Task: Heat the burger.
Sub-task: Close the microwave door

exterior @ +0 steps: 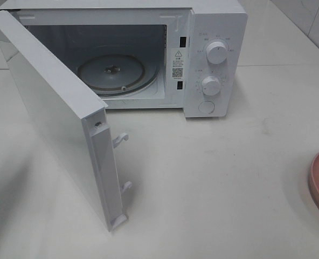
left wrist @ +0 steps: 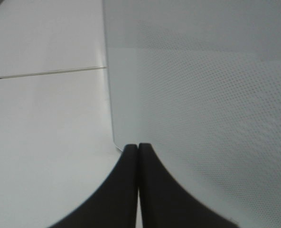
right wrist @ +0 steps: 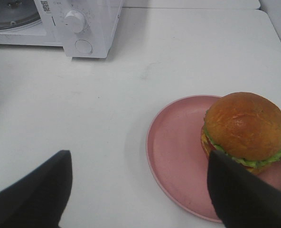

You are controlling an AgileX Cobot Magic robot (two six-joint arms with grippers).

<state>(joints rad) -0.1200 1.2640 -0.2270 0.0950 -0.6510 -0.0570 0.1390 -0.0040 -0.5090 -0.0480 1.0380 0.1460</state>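
Microwave door (exterior: 51,113) open; burger (right wrist: 245,128) on plate (right wrist: 178,161). Left pincer (left wrist: 138,152) together, right pincer (right wrist: 140,190) apart, empty. Next: push door shut.

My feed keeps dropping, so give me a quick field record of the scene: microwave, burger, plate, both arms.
microwave: white microwave at the back of the table
door: microwave door swung wide open
cavity: glass turntable bare
burger: burger on the pink plate, toward one edge
left gripper: left gripper jaws shut, empty, beside the door
right gripper: right gripper jaws open, near the plate, holding nothing
task: burger not yet in the microwave
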